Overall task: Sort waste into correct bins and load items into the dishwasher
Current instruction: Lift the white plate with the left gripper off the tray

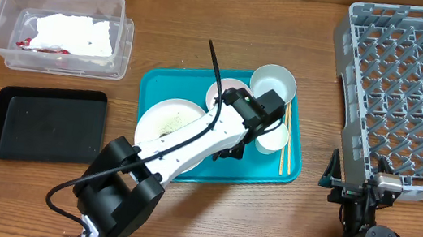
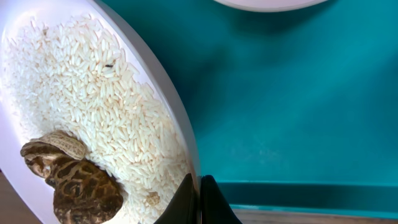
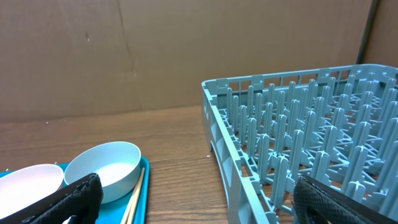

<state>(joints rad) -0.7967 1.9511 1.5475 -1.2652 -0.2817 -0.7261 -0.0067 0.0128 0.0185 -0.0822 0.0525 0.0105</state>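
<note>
We found the left arm (image 1: 192, 145) lying diagonally across the teal tray (image 1: 159, 83). Its left gripper (image 2: 199, 200) was pinched on the white plate (image 1: 164, 116) at the rim, which barred approach from above to the dishes beneath it. The pale grey-green bowl (image 1: 274, 82) and the chopsticks (image 1: 283, 144) stood uncovered. A strip of bare tabletop (image 1: 318, 108) ran between the tray and the dish rack (image 1: 411, 96). The right gripper (image 1: 354, 186), jaws wide, occupied its near end, close beside the rack's wall. More bare wood separated the tray from the clear tub (image 1: 2, 1) and the black tray (image 1: 47, 123).

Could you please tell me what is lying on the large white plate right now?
White rice grains and a brown food scrap lie on the plate. Overhead, the left arm covers part of it.
</note>
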